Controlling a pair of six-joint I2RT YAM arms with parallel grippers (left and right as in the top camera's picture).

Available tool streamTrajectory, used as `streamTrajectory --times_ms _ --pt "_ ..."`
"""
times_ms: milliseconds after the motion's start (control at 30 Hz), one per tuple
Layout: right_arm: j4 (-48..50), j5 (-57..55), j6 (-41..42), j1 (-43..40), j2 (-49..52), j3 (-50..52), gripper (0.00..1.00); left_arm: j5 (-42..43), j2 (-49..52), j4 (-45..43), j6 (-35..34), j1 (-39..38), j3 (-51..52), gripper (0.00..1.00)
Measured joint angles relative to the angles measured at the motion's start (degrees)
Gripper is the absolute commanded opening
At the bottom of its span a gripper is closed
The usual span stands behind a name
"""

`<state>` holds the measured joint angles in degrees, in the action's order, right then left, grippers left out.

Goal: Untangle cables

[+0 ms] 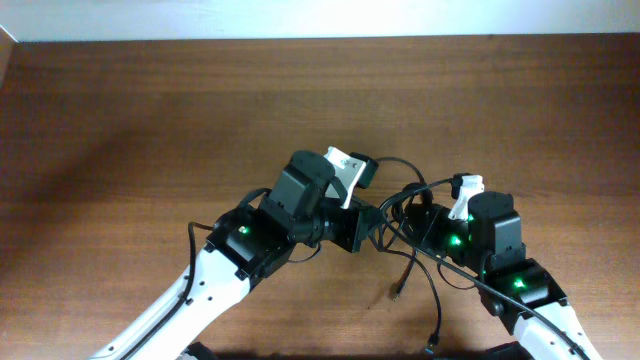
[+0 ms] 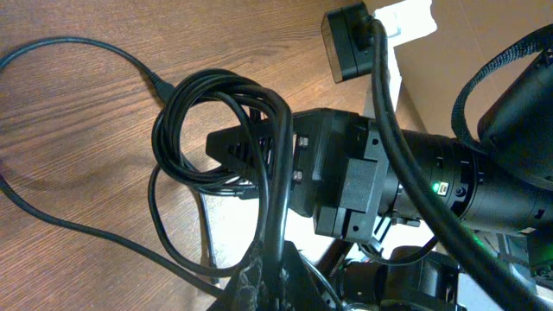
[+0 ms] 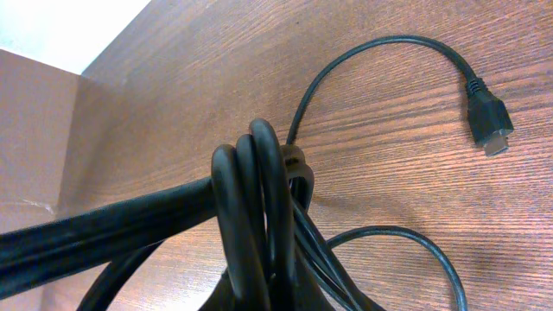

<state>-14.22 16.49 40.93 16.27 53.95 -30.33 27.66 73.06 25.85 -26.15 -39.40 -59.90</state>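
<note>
- My left arm [image 1: 240,255] reached in from the lower left of the brown wooden worktop [image 1: 140,110], its wrist angled toward the middle.
- My left jaws were pressed together, pinching the cables [image 1: 398,215]. In the left wrist view several black strands ran side by side down into that grip at the bottom edge.
- Just beyond the grip, the strands formed a round coil [image 2: 212,130] of several turns above the wood. A single strand [image 2: 78,52] swept off to the left of it.
- Seen from overhead, the tangle sat between my two wrists near the middle of the worktop. One thin arc [image 1: 400,163] looped out on its far side.
- Two loose ends trailed toward the near edge: a short end [image 1: 399,292] and, right of it, a long end [image 1: 432,345].
- My right jaws were closed tight on the same tangle. In the right wrist view a bunch of turns [image 3: 255,199] stood close before the lens, wrapped over a strand [image 3: 95,233] that came in from the left.
- My right arm [image 1: 510,275] came in from the lower right, with green lights showing on it.
- Farthest right in the right wrist view, one cable curved across the wood. It ended in a black plug [image 3: 489,119] with a metal tip, lying on the worktop apart from the bunch.
</note>
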Motion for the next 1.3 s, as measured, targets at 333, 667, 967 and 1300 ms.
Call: streamTrajectory --times_ms 333,667,967,1300 --pt "-0.5 0.0 0.0 0.0 -0.3 0.0 0.04 -0.5 -0.2 2.2 0.3 0.0 0.0 0.68" --pt "-2.5 -0.2 0.0 0.0 -7.3 0.0 0.04 -4.6 -0.3 3.8 0.9 0.0 0.0 0.93" --pt "-2.8 1.4 0.0 0.0 -14.2 0.0 0.04 -9.6 -0.3 3.5 0.9 0.0 0.0 0.96" --pt "1.4 7.8 0.0 0.0 -15.5 0.0 0.04 -10.0 -0.3 2.1 1.1 0.0 0.0 0.63"
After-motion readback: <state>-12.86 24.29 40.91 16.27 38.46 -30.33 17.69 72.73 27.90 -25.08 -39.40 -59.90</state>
